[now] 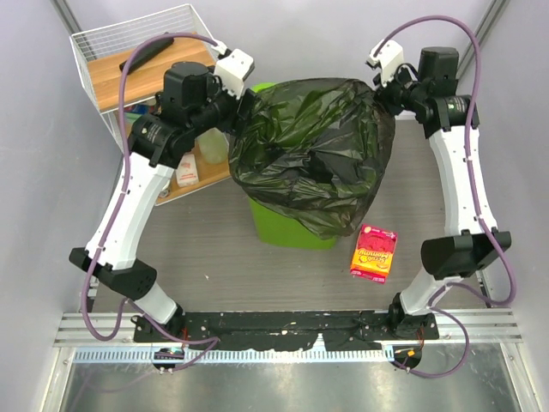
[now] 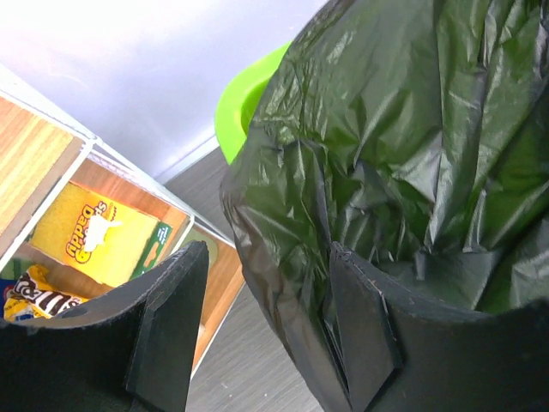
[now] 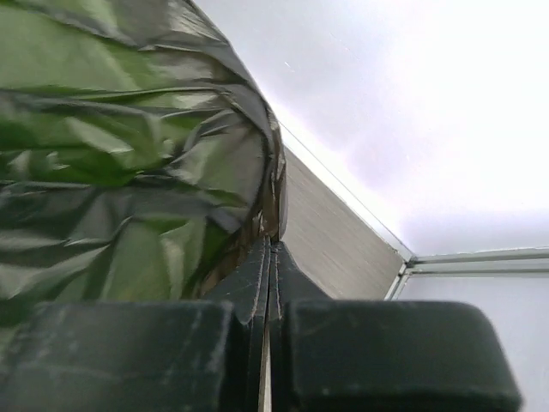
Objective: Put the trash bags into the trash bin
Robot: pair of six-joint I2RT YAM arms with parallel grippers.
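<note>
**A:** Grey table (image 1: 206, 249), pale walls all round. What are the 2 claws doing?

**B:** The right claw (image 3: 270, 245) is pressed together, pinching the far-right edge of the trash bag (image 1: 309, 154). The left claw (image 2: 268, 283) stands spread. A fold of film hangs in its gap against 1 finger (image 2: 364, 326), but nothing is clamped.

**A:** And the bag itself?

**B:** It is billowed over the trash bin (image 1: 287, 230) at mid-table, covering the mouth and draping down the near side. Green shows only at the far-left rim and below the film. I'd judge it is not seated inside yet.

**A:** How will it handle?

**B:** It looks very light, floppy and glossy. I'd expect it to slip, trap air and cling. Film this thin could tear if dragged hard over the rim.

**A:** Where should the left claw take hold?

**B:** On a bunched fold at the left edge, opposite the right pinch and deep between the pads. A single flat layer would likely slide out.
</note>
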